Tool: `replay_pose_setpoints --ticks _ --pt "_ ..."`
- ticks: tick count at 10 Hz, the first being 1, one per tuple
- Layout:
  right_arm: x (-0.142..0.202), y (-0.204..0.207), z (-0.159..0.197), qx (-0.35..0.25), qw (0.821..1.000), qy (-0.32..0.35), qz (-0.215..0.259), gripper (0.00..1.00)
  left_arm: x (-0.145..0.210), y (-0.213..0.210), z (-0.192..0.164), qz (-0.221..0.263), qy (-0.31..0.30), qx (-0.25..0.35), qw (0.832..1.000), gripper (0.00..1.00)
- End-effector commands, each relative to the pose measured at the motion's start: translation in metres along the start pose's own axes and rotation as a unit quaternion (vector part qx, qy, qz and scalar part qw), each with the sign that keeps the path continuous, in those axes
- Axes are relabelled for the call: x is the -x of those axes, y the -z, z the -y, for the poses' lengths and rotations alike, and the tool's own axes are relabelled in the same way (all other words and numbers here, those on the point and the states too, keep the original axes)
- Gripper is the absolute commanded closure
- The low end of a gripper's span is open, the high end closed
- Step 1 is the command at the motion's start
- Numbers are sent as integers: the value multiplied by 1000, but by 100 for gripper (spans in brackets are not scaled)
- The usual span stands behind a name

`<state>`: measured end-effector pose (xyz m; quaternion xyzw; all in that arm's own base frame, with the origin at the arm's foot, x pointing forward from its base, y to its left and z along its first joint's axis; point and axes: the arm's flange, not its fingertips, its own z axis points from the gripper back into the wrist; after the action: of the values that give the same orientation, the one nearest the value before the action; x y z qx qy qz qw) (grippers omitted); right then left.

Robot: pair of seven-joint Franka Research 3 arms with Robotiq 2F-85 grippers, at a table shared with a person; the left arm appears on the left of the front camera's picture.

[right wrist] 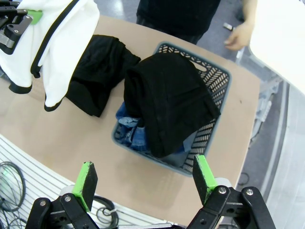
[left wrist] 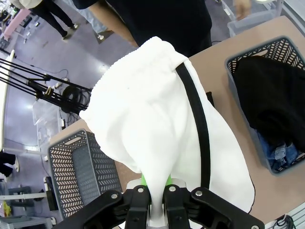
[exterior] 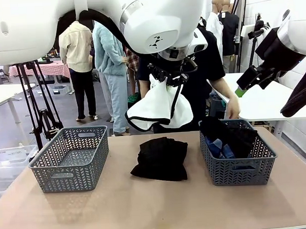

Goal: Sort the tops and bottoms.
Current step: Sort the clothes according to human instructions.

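My left gripper (exterior: 167,77) is shut on the top of a white piece with black edging (exterior: 158,108), which hangs high above the table's middle. In the left wrist view the white piece (left wrist: 157,119) drapes away from the left gripper (left wrist: 157,202). Below it, a folded black piece (exterior: 161,158) lies on the table between the baskets. The right basket (exterior: 239,172) holds another black piece (exterior: 230,134) on top of a blue denim piece (exterior: 219,149). My right gripper (right wrist: 145,180) hovers open and holds nothing, high over that basket (right wrist: 217,119), its black piece (right wrist: 171,102) and the denim (right wrist: 129,131).
An empty grey basket (exterior: 71,157) stands at the table's left. A person in a black T-shirt stands at the far edge, one hand (exterior: 233,110) by the right basket's far rim. A white table (exterior: 267,102) is beyond on the right. Other people stand far off.
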<state>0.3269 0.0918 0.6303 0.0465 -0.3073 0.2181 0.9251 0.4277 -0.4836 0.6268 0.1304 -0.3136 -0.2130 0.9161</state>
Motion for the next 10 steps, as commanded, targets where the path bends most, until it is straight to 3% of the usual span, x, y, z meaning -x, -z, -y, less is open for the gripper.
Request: replay_pose_setpoints --ticks 1,10 --pt "3 3 1 3 1000 -3 -2 0 -2 -3 -4 3 7 2 1000 100" --pt "3 3 1 3 1000 -3 -2 0 -2 -3 -4 3 7 2 1000 100"
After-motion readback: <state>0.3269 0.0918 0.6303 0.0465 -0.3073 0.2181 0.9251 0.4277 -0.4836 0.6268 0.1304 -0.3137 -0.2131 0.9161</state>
